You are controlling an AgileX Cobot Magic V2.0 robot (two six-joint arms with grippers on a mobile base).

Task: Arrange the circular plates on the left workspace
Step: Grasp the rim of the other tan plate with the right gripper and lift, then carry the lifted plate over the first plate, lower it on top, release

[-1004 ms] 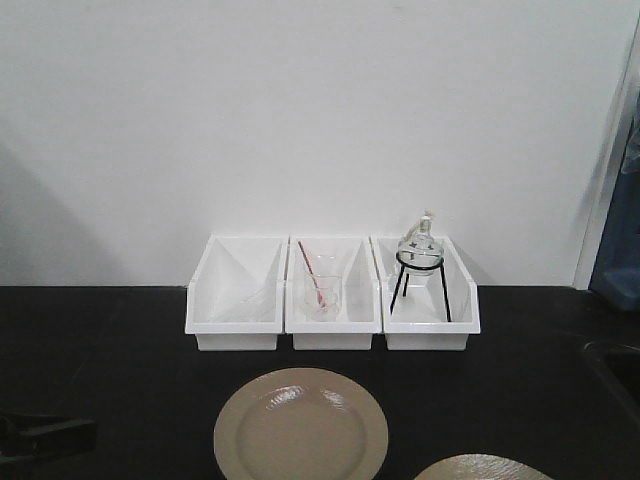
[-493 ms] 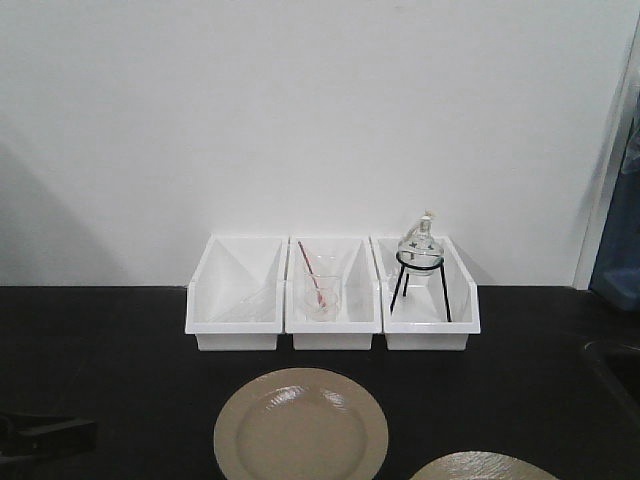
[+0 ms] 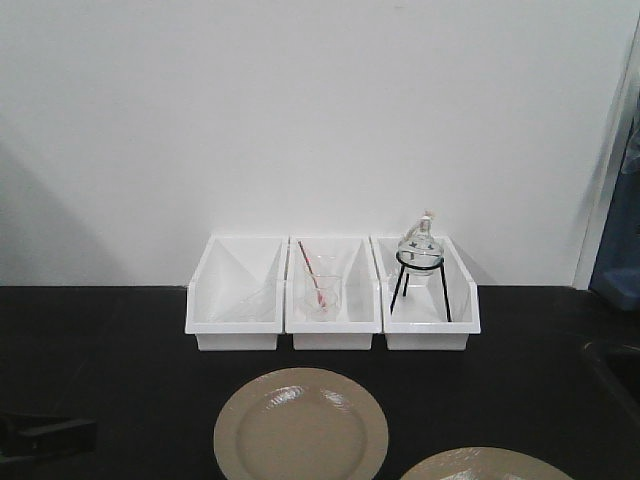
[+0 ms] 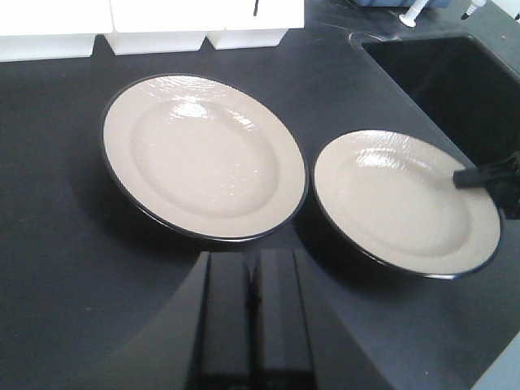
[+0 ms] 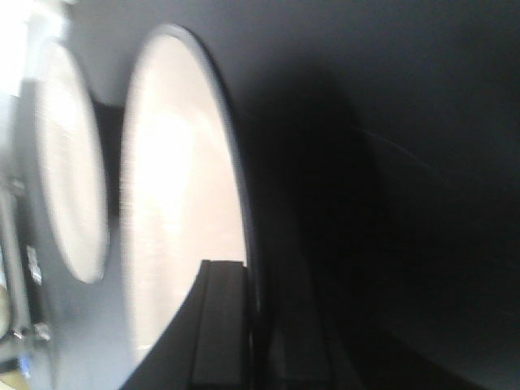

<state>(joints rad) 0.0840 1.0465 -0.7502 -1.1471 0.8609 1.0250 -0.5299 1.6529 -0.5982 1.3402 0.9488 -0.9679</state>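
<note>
Two round beige plates with dark edges are on the black bench top (image 3: 120, 350). The first plate (image 3: 300, 428) lies flat in front of the white bins and also shows in the left wrist view (image 4: 203, 154). The second plate (image 4: 402, 199) is just right of it, close to it, at the bottom edge of the front view (image 3: 485, 466). My right gripper (image 5: 252, 268) is shut on that plate's rim (image 5: 179, 203), on its sink side (image 4: 486, 175). My left gripper (image 4: 252, 258) is shut and empty, off to the left of the first plate.
Three white bins (image 3: 332, 293) stand in a row against the wall, holding a beaker with a red rod and a flask on a black tripod. A recessed black sink (image 4: 447, 73) lies right of the second plate.
The second plate has shifted further into the front view, held by my right gripper. The first plate and my left gripper have not moved.
</note>
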